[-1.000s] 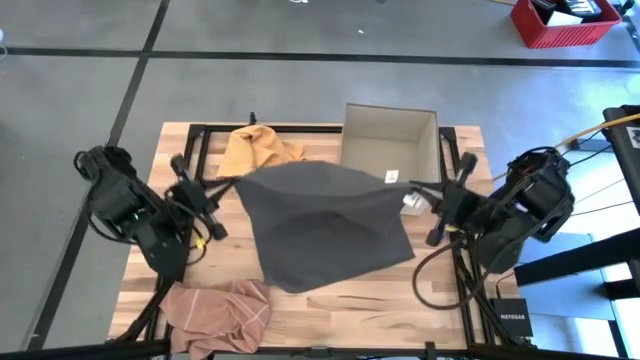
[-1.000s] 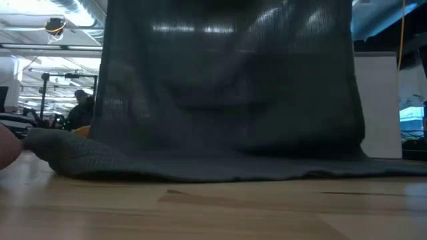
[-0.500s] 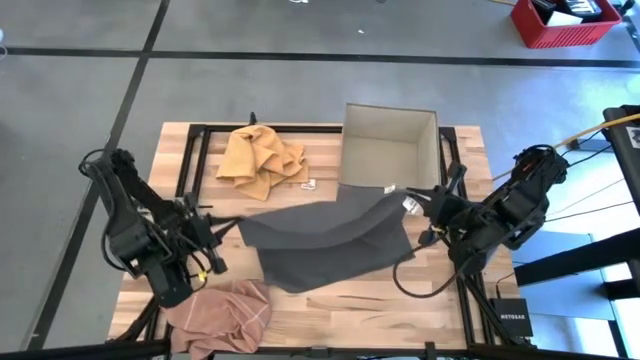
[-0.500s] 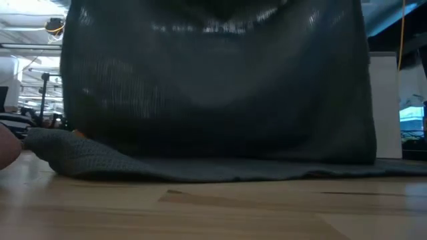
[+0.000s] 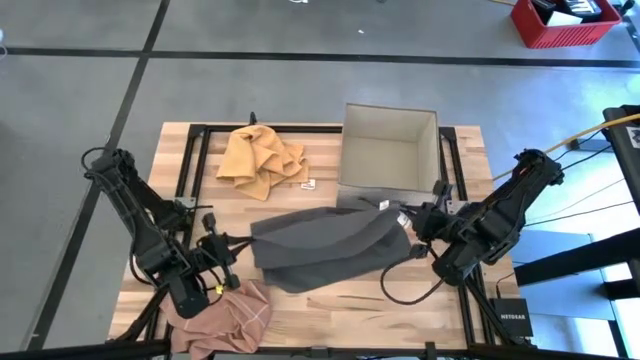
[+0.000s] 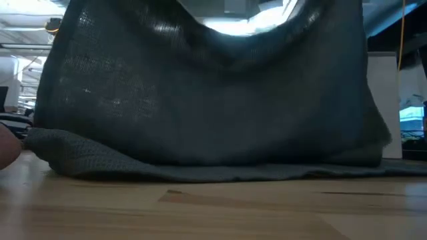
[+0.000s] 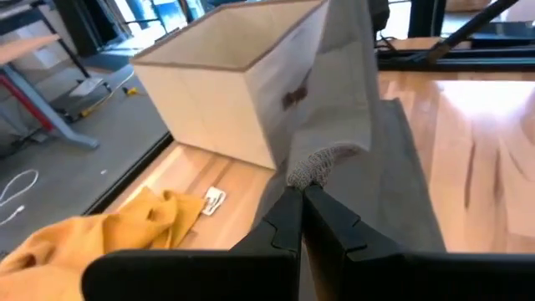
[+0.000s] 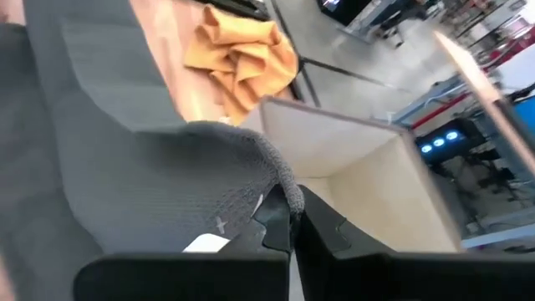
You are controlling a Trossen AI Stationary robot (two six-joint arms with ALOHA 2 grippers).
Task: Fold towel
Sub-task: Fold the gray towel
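A dark grey towel (image 5: 325,245) lies at the table's middle; its lower part (image 6: 200,170) rests on the wood and its upper edge is held up between both arms. In the low view it fills the picture as a sagging curtain. My left gripper (image 5: 243,243) is shut on the towel's left corner, my right gripper (image 5: 410,222) on its right corner, beside the box. My left gripper pinches the towel's left upper corner (image 7: 313,165) between its two fingers, only the frayed tip showing past them. The fingers come nearly level from the table's left. The cloth hangs slack from there. Layers cannot be told. My right gripper pinches the towel's right upper corner (image 8: 280,186) between its two fingers, slanting down from the table's right. A white label (image 8: 205,244) shows near the hold. The cloth droops away from the fingers, slack, down onto the table.
An open cardboard box (image 5: 390,145) stands at the far right, close behind the towel. A yellow cloth (image 5: 262,155) lies crumpled at the far left. A pink cloth (image 5: 220,315) is bunched at the near left corner. Bare wood (image 5: 350,305) shows near the front edge.
Both grippers have sunk and come toward the table's near edge, staying shut on the corners. The towel's held edge has dropped with them and now sags in the middle, while its lower part has stayed on the table. The towel covers less of the table's far side.
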